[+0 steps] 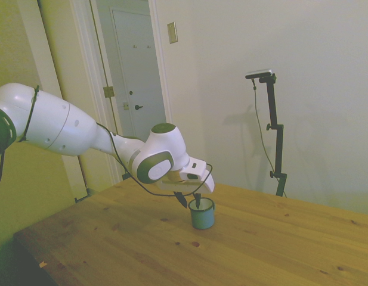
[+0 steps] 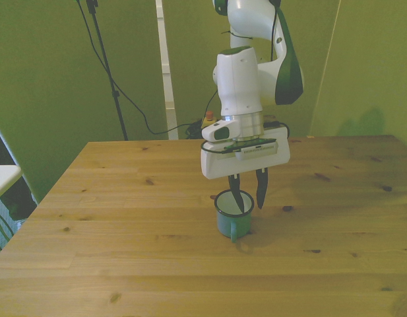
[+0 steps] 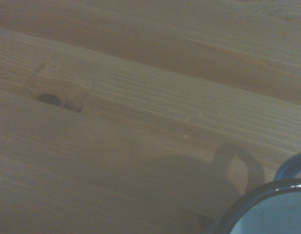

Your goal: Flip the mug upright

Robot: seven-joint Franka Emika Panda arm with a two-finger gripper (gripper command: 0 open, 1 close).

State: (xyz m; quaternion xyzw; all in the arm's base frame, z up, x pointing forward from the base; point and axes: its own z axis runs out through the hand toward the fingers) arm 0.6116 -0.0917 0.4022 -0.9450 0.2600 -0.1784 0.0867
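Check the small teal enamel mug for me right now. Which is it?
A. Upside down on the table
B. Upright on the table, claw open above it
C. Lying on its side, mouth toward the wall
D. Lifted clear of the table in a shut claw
B: the small teal enamel mug stands on the wooden table with its white inside facing up, and the claw hangs open at its rim, one finger over the opening and one outside.
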